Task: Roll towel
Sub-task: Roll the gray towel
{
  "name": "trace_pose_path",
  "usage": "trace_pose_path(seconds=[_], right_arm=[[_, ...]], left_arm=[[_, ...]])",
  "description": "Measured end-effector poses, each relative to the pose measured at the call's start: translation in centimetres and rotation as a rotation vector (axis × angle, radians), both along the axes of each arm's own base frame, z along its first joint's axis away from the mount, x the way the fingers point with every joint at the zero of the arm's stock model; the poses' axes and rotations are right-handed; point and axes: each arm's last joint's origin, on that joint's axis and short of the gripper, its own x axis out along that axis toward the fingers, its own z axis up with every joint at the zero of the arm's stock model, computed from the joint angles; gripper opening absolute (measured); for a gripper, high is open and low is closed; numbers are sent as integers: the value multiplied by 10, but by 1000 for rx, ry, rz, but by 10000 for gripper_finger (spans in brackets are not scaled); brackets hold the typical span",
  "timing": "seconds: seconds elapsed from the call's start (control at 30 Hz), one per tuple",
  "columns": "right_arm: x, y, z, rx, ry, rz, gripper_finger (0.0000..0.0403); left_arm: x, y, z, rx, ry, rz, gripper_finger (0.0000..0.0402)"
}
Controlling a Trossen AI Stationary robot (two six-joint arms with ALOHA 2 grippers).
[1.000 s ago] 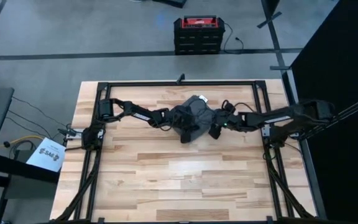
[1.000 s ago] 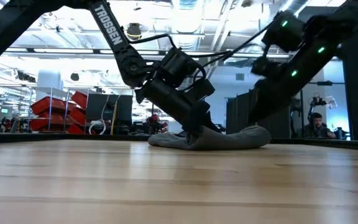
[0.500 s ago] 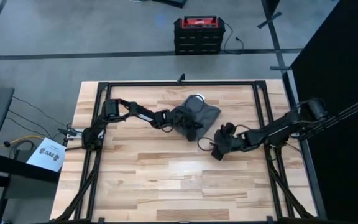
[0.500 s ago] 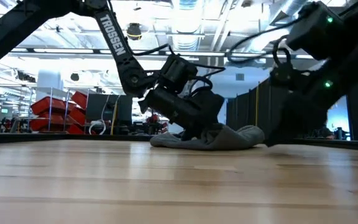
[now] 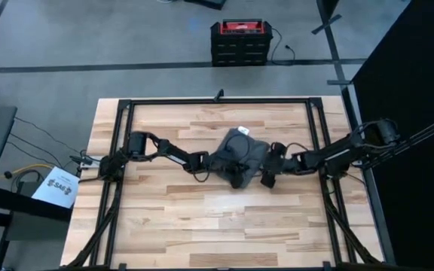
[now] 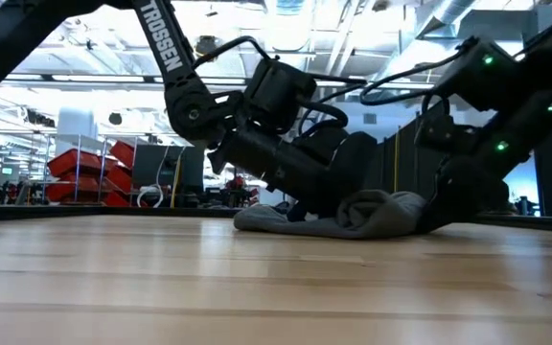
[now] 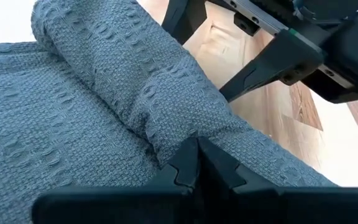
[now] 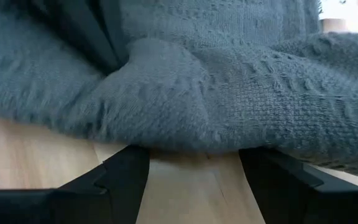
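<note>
The dark grey towel (image 5: 243, 149) lies bunched in a loose heap on the table, a little right of centre, with its white tag (image 5: 239, 130) at the far edge. My left gripper (image 7: 197, 155) reaches in from the left and is shut on a fold at the heap's near side (image 5: 234, 173). My right gripper (image 8: 197, 177) is open and low on the wood at the towel's right near edge (image 5: 268, 173). One finger stands on each side of a bulge of cloth (image 8: 166, 93) just ahead of it. My left gripper pinches a raised fold of the towel (image 7: 185, 124) between its two shut fingers, coming in slanting down from the table's left. The cloth runs on past the fingertips as a thick roll-like ridge; the rest of the towel lies on the table. Whether my right gripper's open fingers (image 8: 126, 171) touch the towel's edge, I cannot tell.
A black frame (image 5: 202, 102) runs round the table's edges. A red and black case (image 5: 239, 41) stands on the floor beyond the far edge. Bare wood (image 5: 217, 226) fills the near half of the table.
My left gripper has drawn toward the near edge, and the bunched towel has shifted that way with it. My right gripper pulled back from the towel toward the near right, then came back in low to the towel's right near edge.
</note>
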Motion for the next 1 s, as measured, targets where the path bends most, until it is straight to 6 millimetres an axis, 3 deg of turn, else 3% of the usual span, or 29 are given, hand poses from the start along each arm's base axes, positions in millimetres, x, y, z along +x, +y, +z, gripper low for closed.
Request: trace_pose_path(seconds=[0.33,0.6,1.0], right_arm=[[7,3,5,15,-23,-2,240],[1,27,2,104,-12,-7,240],[12,11,7,57,-98,-2,240]], left_arm=[[8,3,7,5,-18,1,0],[8,10,7,20,-14,-1,0],[9,9,7,58,-16,-81,0]])
